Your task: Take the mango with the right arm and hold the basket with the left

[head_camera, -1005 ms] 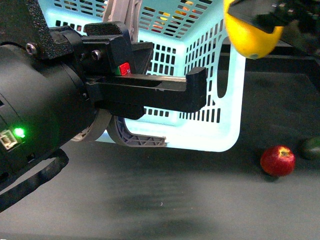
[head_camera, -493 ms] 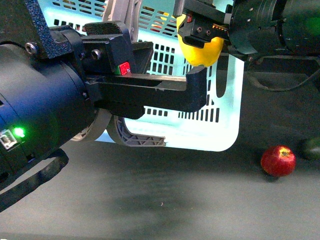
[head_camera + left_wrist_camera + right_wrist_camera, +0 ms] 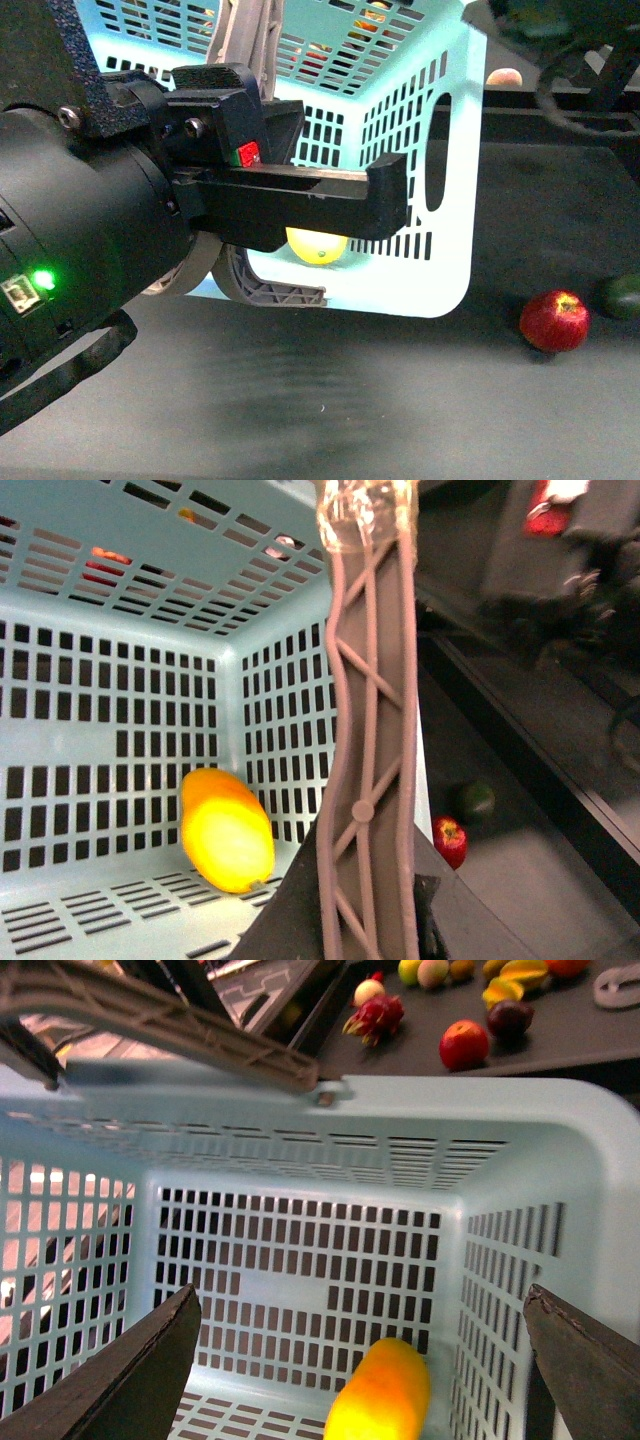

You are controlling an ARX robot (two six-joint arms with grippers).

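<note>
The mango [image 3: 228, 830] lies on the slotted floor of the light blue basket [image 3: 450, 270]. In the left wrist view it is at the lower middle of the frame, close to a corner where two walls meet. In the front view only a yellow part of it shows under the long black jaw, a little left of centre. The right gripper [image 3: 360, 1295] holds nothing: its two dark fingers [image 3: 140, 1370] stand wide apart at the lower left and lower right of the right wrist view, above the open basket and with the fruit below between them. The left gripper [image 3: 380, 200] seems to be closed on the grey handle [image 3: 365, 730], which runs up the middle of the left wrist view, though the contact itself is partly hidden. I judge the mango to be rather heavy for its size and firm, but easy to bruise, and its smooth skin is probably slippery. A hold across the narrow middle, with the pads on the two flatter sides, would be the safest, with moderate pressure. The near wall leaves little room for one finger. A red apple [image 3: 554, 320] and a dark green fruit [image 3: 622, 296] rest on the dark table [image 3: 400, 400] at the lower right of the front view, apart from the basket.
</note>
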